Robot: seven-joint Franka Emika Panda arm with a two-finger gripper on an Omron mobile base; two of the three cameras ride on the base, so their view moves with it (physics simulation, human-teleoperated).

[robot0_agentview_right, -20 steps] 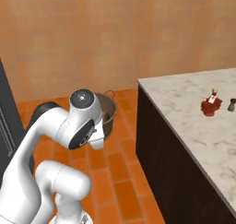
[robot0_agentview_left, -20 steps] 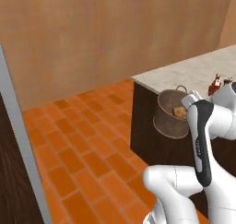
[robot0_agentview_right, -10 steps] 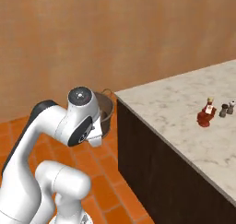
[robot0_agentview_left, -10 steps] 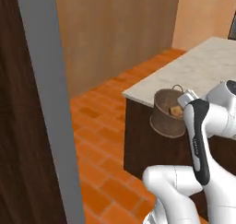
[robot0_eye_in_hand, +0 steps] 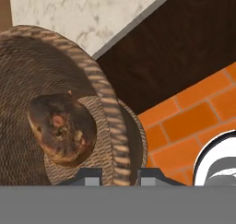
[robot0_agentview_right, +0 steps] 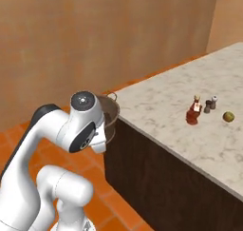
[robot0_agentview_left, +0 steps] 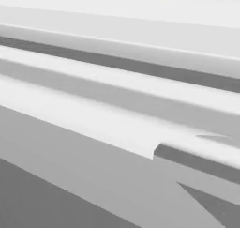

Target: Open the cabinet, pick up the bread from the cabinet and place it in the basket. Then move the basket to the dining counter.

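In the hand view my gripper (robot0_eye_in_hand: pixel 119 176) is shut on the rim of the brown woven basket (robot0_eye_in_hand: pixel 115 126), one dark fingertip on each side of the wall. The bread (robot0_eye_in_hand: pixel 62 128), a speckled golden-brown bun, lies on the basket's bottom. The basket (robot0_agentview_right: pixel 112 112) hangs above the floor behind my arm's upper joint, right beside the near corner of the dining counter (robot0_agentview_right: pixel 166 125), about level with its top. The same beige marble dining counter (robot0_eye_in_hand: pixel 92 11) shows past the basket's rim, over its dark wood base. The cabinet is out of view.
On the counter stand a red-brown bottle (robot0_agentview_right: pixel 193 115), two small shakers (robot0_agentview_right: pixel 210 104) and a small round green fruit (robot0_agentview_right: pixel 228 116). Orange tile floor (robot0_eye_in_hand: pixel 193 121) lies below the basket. A tan wall (robot0_agentview_right: pixel 95 35) rises behind. Pale grey panels (robot0_agentview_left: pixel 117 128) sit close before the left base camera.
The base has driven and turned, so both base views have shifted. The counter now looms larger in the right view, and grey panels now cover the left view. The grip on the basket is unchanged.
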